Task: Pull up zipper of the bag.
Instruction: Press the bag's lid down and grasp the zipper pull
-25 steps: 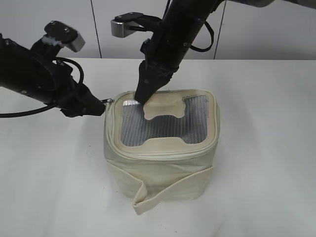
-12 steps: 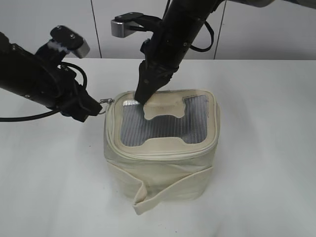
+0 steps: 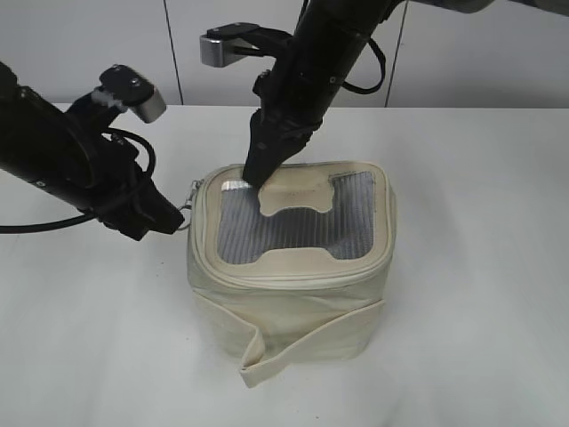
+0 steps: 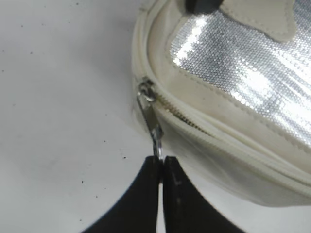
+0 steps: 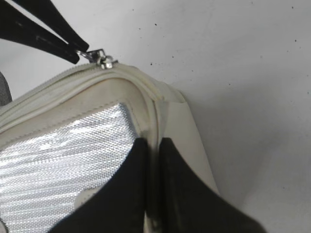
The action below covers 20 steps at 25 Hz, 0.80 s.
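The cream boxy bag (image 3: 293,302) stands mid-table, with a grey mesh lid and an H-shaped patch (image 3: 298,197). The cream zipper (image 4: 194,119) runs round the lid rim. Its silver ring pull (image 4: 152,121) sits at the lid's left side and also shows in the exterior view (image 3: 189,203) and the right wrist view (image 5: 102,59). My left gripper (image 4: 160,162) is shut on the pull's tip, just left of the bag (image 3: 173,218). My right gripper (image 3: 256,178) comes down on the lid's back-left corner, its fingers (image 5: 153,145) closed astride the lid rim.
A loose cream strap (image 3: 267,351) hangs folded at the bag's front lower edge. The white table (image 3: 462,267) extends around the bag. A pale panelled wall (image 3: 498,53) stands behind it.
My left gripper has moved toward the camera along the bag's left side, taking the zipper pull with it. The right arm and the bag have stayed put.
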Available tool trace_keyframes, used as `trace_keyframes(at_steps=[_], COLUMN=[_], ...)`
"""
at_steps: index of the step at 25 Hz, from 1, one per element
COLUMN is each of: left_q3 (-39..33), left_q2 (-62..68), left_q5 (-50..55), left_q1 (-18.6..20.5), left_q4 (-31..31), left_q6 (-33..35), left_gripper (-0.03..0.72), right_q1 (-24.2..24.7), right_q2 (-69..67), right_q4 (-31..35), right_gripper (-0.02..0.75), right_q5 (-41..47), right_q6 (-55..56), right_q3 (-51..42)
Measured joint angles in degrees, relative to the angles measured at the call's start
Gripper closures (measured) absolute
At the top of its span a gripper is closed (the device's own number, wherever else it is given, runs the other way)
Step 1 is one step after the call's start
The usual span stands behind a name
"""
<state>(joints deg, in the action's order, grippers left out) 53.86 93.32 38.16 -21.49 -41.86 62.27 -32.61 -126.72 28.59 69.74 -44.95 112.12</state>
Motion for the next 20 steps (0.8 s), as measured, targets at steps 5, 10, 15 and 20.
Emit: trace_keyframes(at_steps=[5,10,15,20], left_q3=[0.23,0.42,0.48,0.71], left_q2=[-0.58,-2.32,-3.47,-3.47], left_q5=[2.74,5.4,8.51,10.87], left_q1=[0.0,0.0,0.05,0.09], left_q4=[0.67,2.07,3.74,3.81], left_q6=[-1.78,-4.4,-6.86,-7.91], left_gripper=[0.692,0.692,0.692,0.692], right_q1=[-0.05,-0.06,-0.36,-0.47], right_q2=[0.0,0.0,0.0,0.0], right_q4=[-0.26,-0.33,-0.33,-0.1], right_gripper=[0.693,0.693,0.694,0.694], right_q5=[0.0,0.02,0.07,0.07], right_q6=[0.94,2.02,2.14,2.23], right_q3=[0.0,0.0,0.0,0.0])
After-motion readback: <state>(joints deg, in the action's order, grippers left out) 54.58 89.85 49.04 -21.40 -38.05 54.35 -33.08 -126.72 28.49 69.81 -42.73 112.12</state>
